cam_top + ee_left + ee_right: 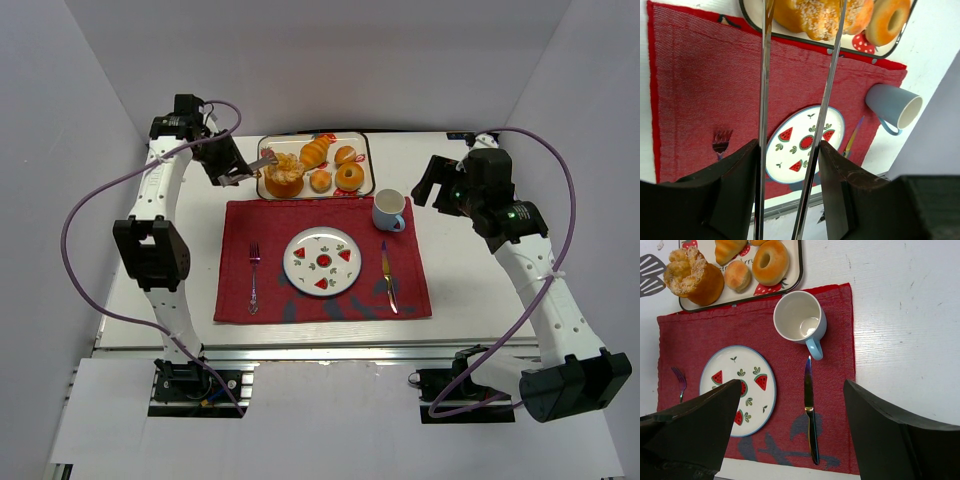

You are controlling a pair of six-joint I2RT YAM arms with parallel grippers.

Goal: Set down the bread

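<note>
The bread (pixel 283 177), a tall golden bun with a pale flaky top, stands in the front left corner of the tray (pixel 371 165). It also shows in the left wrist view (pixel 815 17) and the right wrist view (pixel 692 277). My left gripper (pixel 232 165) is shut on metal tongs (pixel 262 160). In the left wrist view the tongs (pixel 763 75) run out from between my gripper's (pixel 789 145) fingers, and their two arms reach either side of the bread. Their tips are out of view, so I cannot tell whether they pinch it. My right gripper (pixel 435 180) is open and empty, high above the mat's right part (pixel 791 385).
A red mat (pixel 250 220) carries a watermelon plate (pixel 322 260), a fork (pixel 254 275) on the left, a knife (pixel 387 277) on the right and a blue mug (pixel 388 209) at its back right corner. The tray also holds a croissant (pixel 314 152), a donut (pixel 349 176) and small buns.
</note>
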